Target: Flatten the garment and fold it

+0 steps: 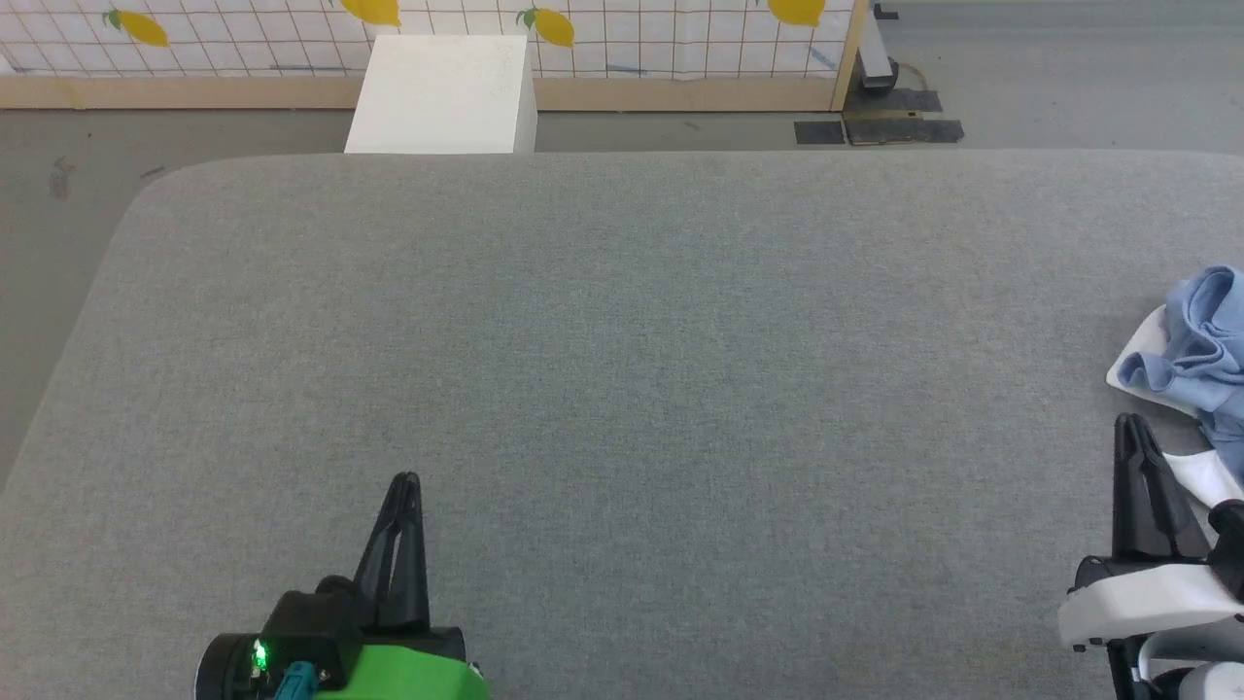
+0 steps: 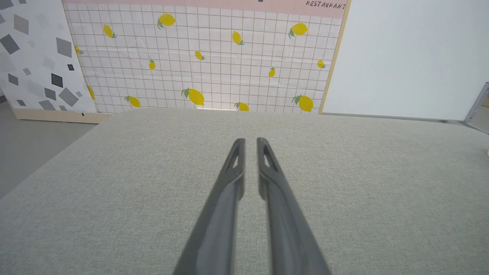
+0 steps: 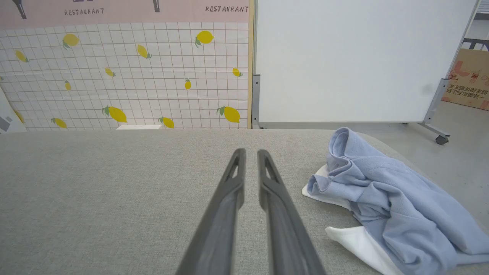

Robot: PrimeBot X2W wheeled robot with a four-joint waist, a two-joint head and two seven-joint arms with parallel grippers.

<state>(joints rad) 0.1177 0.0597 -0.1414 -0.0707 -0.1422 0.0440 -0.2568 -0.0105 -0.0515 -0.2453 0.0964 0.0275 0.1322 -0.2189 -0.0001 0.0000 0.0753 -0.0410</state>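
tabletop (image 1: 622, 321): grey woven cloth, matt, finely rough | garment (image 3: 401, 202) at right edge: soft matt knit cloth, creased | left hand (image 2: 250, 143), right hand (image 3: 250, 152): dark smooth plastic, dull sheen | left arm shell (image 1: 408, 681): glossy green plastic | wall frame (image 1: 194, 92): pale matt wood

The left pincer (image 1: 406, 478) has 2 long, dark, tapering fingers (image 2: 229, 183) with slotted tips. They rise from a black mount (image 1: 311, 622) joined to a bright green housing (image 1: 408, 676). Just left of that housing are a small green light (image 1: 259, 656) and a teal connector (image 1: 294, 683). The right pincer (image 1: 1127, 420) has matching fingers on a smooth white shell (image 1: 1137, 593).
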